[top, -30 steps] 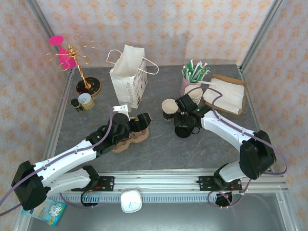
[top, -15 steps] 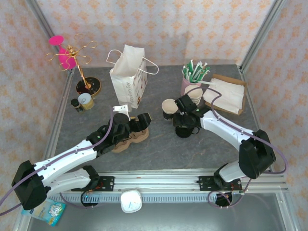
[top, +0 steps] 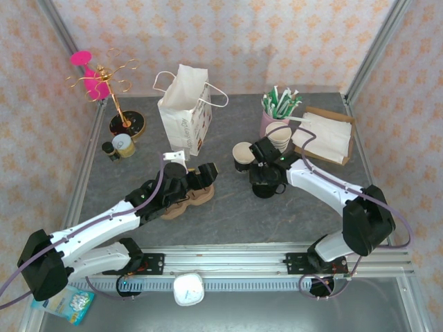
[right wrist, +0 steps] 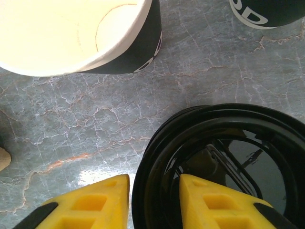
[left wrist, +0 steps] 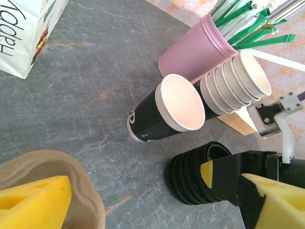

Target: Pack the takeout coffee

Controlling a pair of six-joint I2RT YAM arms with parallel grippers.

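Table [top: 228,207]: grey, stone-patterned; it carries every item below.
Paper bag [top: 181,114]: white, lettered, with handles. It stands upright at the rear, left of centre.
Napkin tray [top: 325,135]: holds white napkins and sits at the rear right.
Cup carrier [top: 181,204]: brown moulded pulp, lying flat at the front, left of centre.
Straw tumbler [left wrist: 193,55]: pink, filled with green-and-white wrapped straws. It stands just behind the cup stack.
Cup stack [left wrist: 238,81]: nested black cups with cream interiors, just beside the tumbler.
Stack of black lids [left wrist: 190,183]: low and round, resting on the table in front of the cups.
Takeout coffee cup [left wrist: 164,112]: a single black cup with a cream interior, mouth open. It is upright on the table between the paper bag and the cup stack, near the lids but apart from them.
Left gripper [left wrist: 137,174]: jaws spread wide and released, nothing between them. It hovers over the far edge of the cup carrier.
Right gripper [right wrist: 153,181]: jaws closing on the rim of the top lid (one finger outside the ring, one inside).
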